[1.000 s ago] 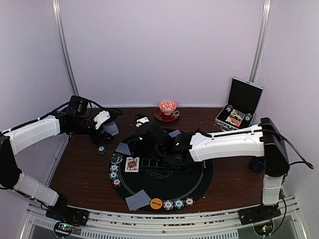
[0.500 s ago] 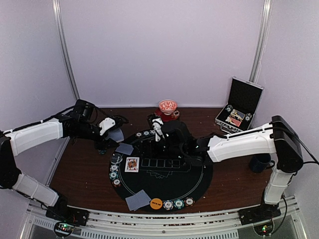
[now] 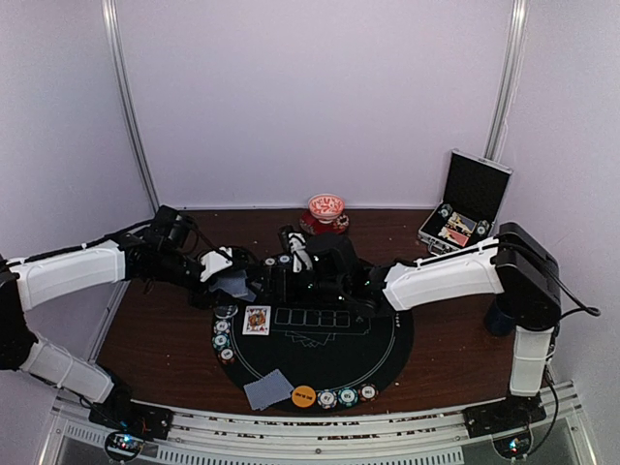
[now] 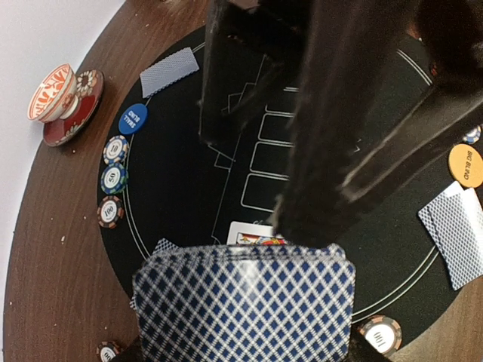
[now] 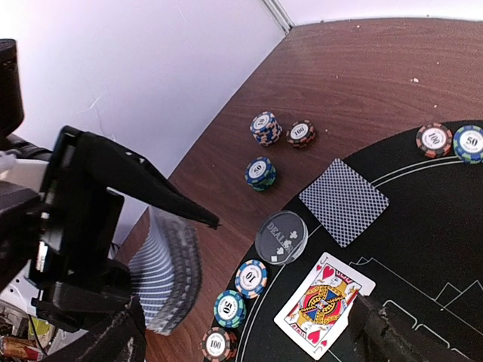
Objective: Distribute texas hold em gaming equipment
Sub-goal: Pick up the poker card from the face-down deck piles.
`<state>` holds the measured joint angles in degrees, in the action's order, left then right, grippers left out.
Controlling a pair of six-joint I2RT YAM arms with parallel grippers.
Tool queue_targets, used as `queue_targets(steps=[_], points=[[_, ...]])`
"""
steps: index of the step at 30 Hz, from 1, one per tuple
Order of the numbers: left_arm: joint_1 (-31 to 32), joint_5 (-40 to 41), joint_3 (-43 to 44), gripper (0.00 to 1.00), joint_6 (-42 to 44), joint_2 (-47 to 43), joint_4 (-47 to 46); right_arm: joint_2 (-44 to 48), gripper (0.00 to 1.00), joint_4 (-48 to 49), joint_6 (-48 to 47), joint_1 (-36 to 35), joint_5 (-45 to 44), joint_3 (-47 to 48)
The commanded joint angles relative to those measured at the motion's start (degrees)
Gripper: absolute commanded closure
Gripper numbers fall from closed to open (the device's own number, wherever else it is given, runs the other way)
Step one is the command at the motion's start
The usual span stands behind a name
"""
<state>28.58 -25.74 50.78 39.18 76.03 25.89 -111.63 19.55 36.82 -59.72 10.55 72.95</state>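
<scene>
Top external: the deck (image 3: 232, 284) of grey-blue-backed cards is held in the left claw (image 3: 229, 274), over the upper-left rim of the black mat (image 3: 383, 344). The right claw (image 3: 293, 254) is seen just right of it, near but prob. not touching. One face-up card (image 3: 256, 319) lies on the mat's left part.

Left wrist: the bottom of the frame is filled by the deck, backs up, edges squared. The claw's own fingers can't be made out, but the grip is taken as closed on the stack. A dark blurred mass, prob. the right claw, hangs above centre. A blue disc (image 4: 133, 118) is seen at upper left and an orange disc (image 4: 466, 164) at the right edge.

Right wrist: the right claw's fingers (image 5: 392, 335) are set wide, at lower left and lower right of frame, w/ nothing gripped. The deck is seen nearly edge-on at lower left, w/ a clear disc (image 5: 281, 235) to its right at the mat's edge.

Step judged: top card to be drawn off for dealing. The approach is best kept slow & level w/ that card. One card only should be pinched at its free edge and slid off, not lifted, w/ the deck gripped firm.
</scene>
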Motion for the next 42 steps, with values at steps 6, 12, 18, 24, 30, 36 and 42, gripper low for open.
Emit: queue_targets(steps=[6,12,18,24,30,36,42], points=[[1.8,-1.7,-1.1,0.40,2.3,-1.5,0.0,-4.6,0.08,5.2,6.2,1.3,8.1,4.1],[1.9,-1.6,-1.1,0.40,2.4,-1.5,0.0,-4.9,0.10,5.3,7.1,1.3,8.2,3.8],[2.3,-1.8,-1.2,0.40,2.6,-1.0,0.0,-8.7,0.11,3.3,7.9,1.3,10.8,7.8],[2.6,-1.7,-1.3,0.40,2.7,-1.0,0.0,-12.8,0.12,1.8,8.7,1.3,12.3,11.7],[2.6,-1.3,-1.4,0.40,2.8,-0.8,0.0,-12.5,0.17,-4.8,9.8,2.6,5.3,11.4],[2.6,-1.0,-1.3,0.40,2.7,-0.5,0.0,-9.8,0.26,-5.1,11.2,5.2,2.9,6.1],[2.6,-0.7,-1.1,0.40,2.5,-0.1,0.0,-8.0,0.33,-6.5,10.4,5.8,2.3,4.5]])
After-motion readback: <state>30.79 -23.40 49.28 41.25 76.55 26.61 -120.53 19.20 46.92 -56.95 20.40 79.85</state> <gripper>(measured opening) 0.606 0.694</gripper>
